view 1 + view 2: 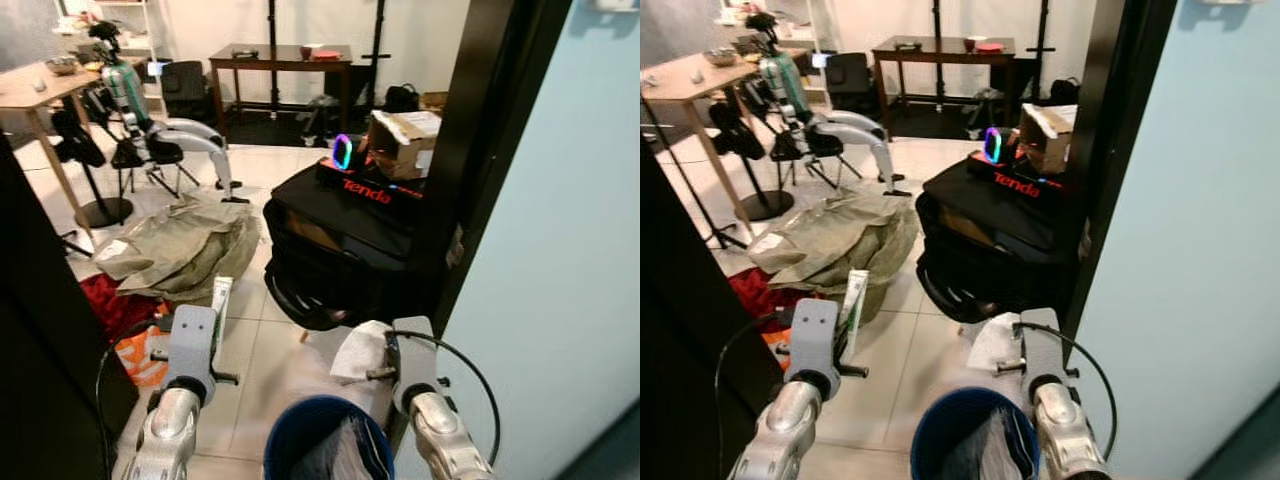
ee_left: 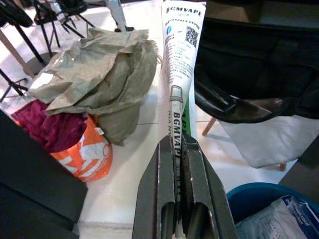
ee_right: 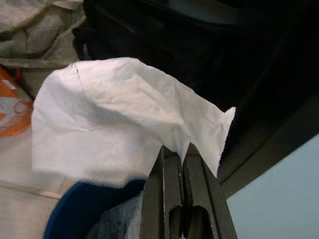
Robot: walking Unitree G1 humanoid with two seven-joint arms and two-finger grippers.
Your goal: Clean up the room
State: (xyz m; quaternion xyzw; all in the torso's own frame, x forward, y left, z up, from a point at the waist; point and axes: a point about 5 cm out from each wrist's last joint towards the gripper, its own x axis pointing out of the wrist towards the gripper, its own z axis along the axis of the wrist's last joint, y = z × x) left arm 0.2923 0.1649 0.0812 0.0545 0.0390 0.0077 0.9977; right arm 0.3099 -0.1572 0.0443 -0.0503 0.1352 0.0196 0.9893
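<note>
Above the blue bin [image 1: 290,425], claws [image 2: 180,149] [image 3: 182,154] grip vape box [image 2: 178,64] and tissue [image 3: 119,114], black bag [image 1: 340,250] ahead.

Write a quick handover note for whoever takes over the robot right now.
Left gripper: shut on the long white BGMVAPE box, held left of the blue bin.
Right gripper: shut on a white tissue, just above the bin.
Done: both items picked up; the bin already holds some trash.
Left: drop both in. The olive cloth, orange bag and red fabric are still on the floor.
</note>
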